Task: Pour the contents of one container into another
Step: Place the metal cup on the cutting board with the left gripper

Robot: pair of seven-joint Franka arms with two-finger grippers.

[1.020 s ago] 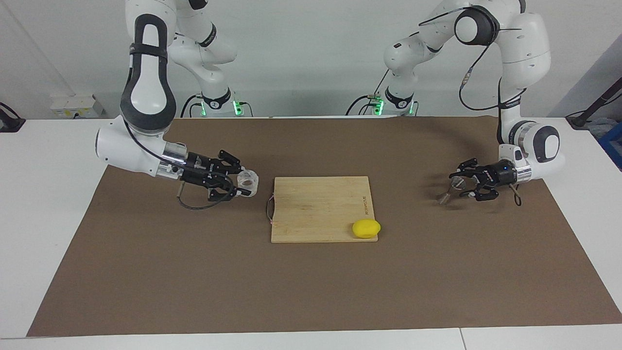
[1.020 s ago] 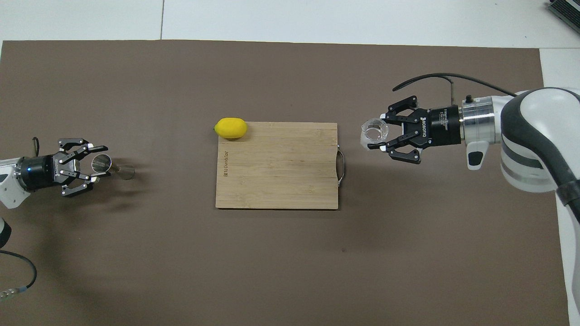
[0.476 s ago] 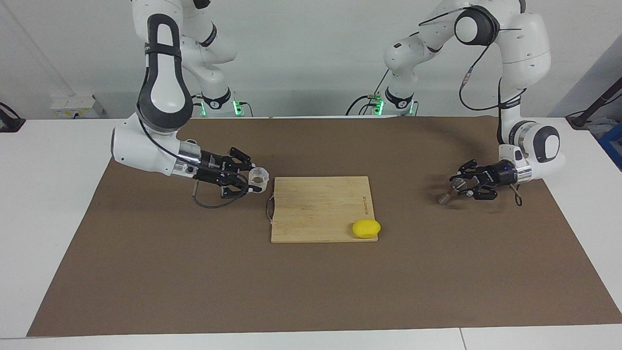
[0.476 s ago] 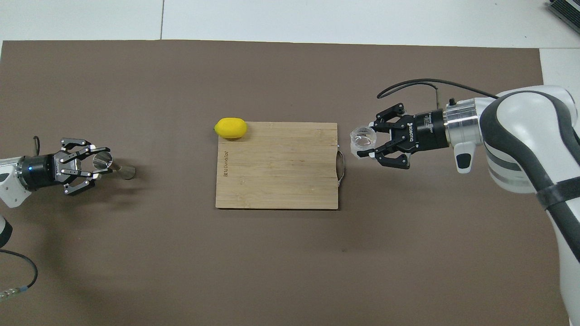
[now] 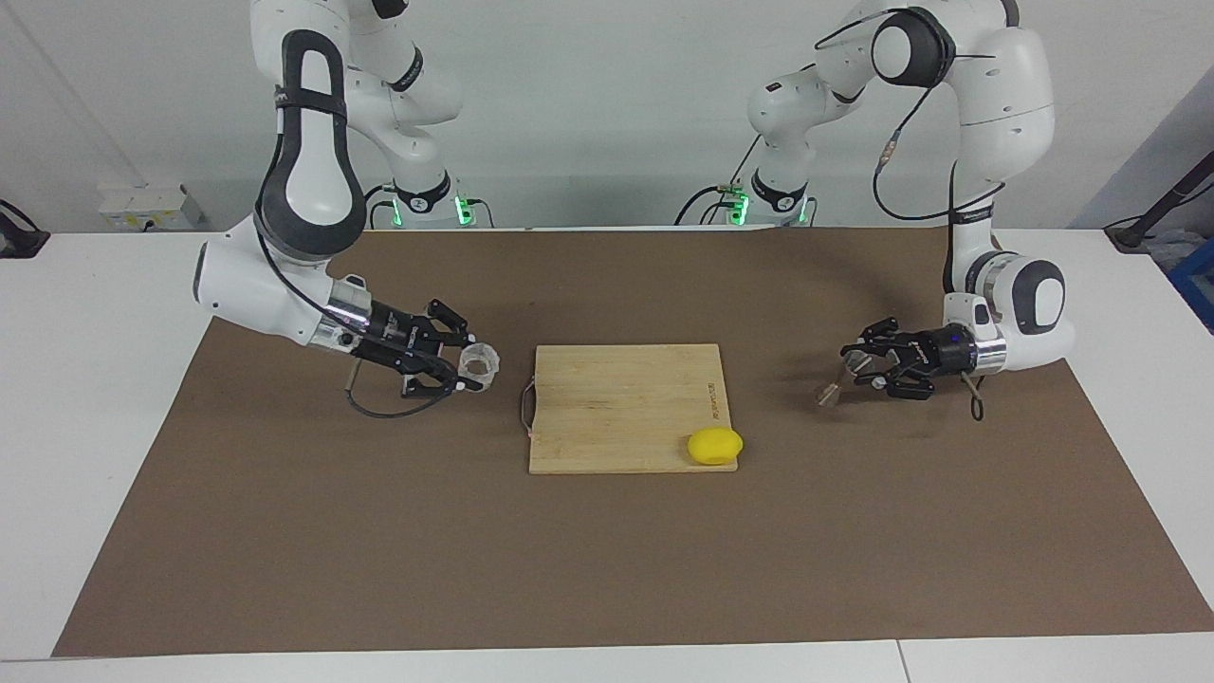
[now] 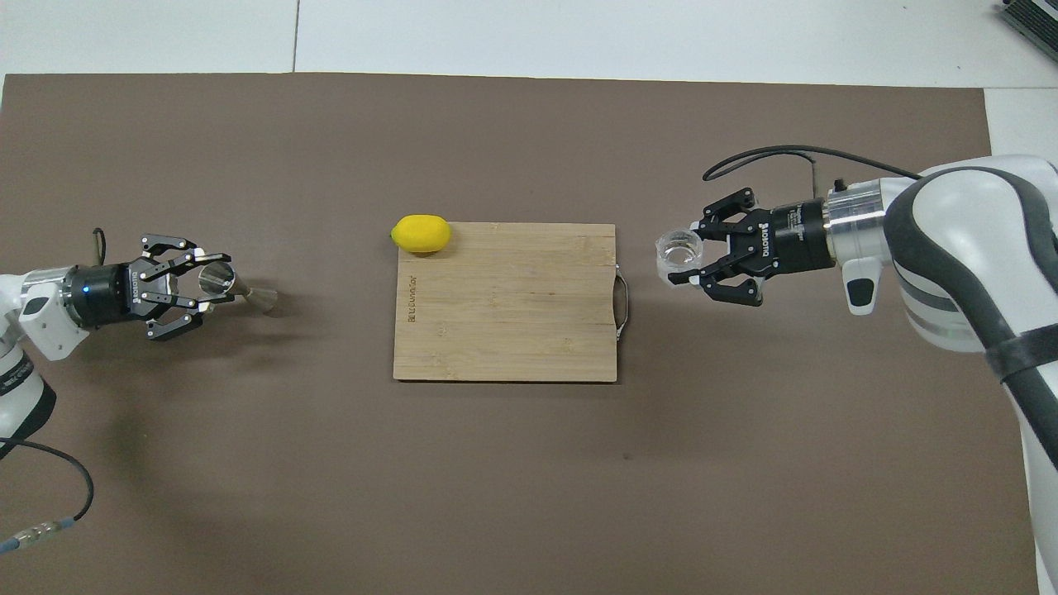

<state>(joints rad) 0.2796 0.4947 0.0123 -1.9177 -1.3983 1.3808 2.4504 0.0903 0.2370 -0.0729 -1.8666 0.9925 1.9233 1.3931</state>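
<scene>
You are now holding both vessels at once: your right end effector [image 5: 472, 372] is grasping the cup [image 5: 479, 364] just beside the board's [image 5: 626, 408] handle, toward the right arm's end of the desk [image 5: 76, 313], and your left end effector [image 5: 858, 370] is clenching the jigger [image 5: 842, 376] over the mat [image 5: 607, 569] well apart from the board, toward the left arm's end. What has just changed is on the left side: a second ago those fingers were still closing on the jigger's upper cone, and now they are gripping it and carrying it a little closer to the board. In the facing view the jigger is hanging tilted, upper cone in the grip and lower cone slanting down toward the board, so it is not yet a level target for pouring. Your right arm, meanwhile, is wavering: half a second ago the cup was almost at the board's edge, and now it is sitting slightly back from it again. The lemon [image 5: 715, 446] is lying on the board's corner farthest from the robots, toward the left arm's end, untouched. You are judging correctly if you read this as the pick-up being done and the meeting over the board still being ahead; the jigger probably needs righting before the cup tips.
</scene>
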